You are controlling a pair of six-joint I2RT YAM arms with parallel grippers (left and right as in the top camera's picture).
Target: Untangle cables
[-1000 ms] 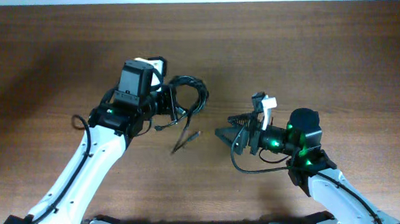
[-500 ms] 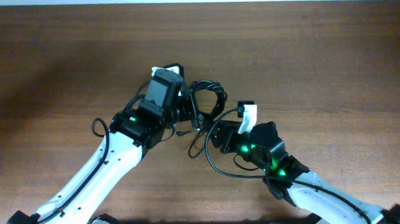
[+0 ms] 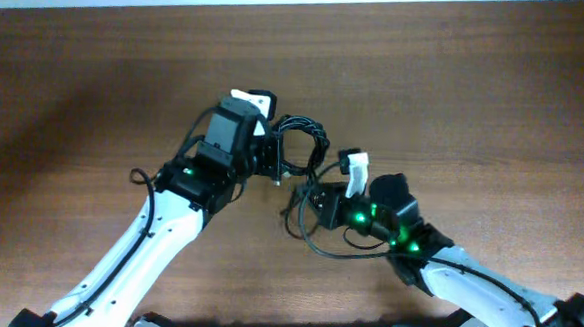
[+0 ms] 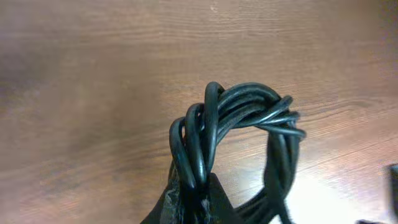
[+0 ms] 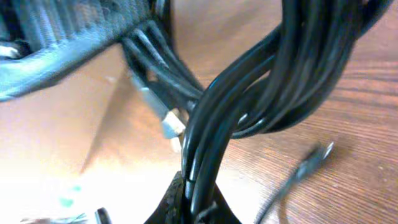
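Cables pinched in the pincer.
The black bundle climbs up and right from the jaws; a loose cable end hangs in the air to the right.

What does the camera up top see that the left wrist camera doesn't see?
Only the overhead view shows the white left arm and white right arm, the left gripper and right gripper on either side of the knot, and small green lights on the right arm. Only the left wrist view shows, close up, separate strands running side by side over the loop. Both show the tangled thin black cables and the brown wooden table.
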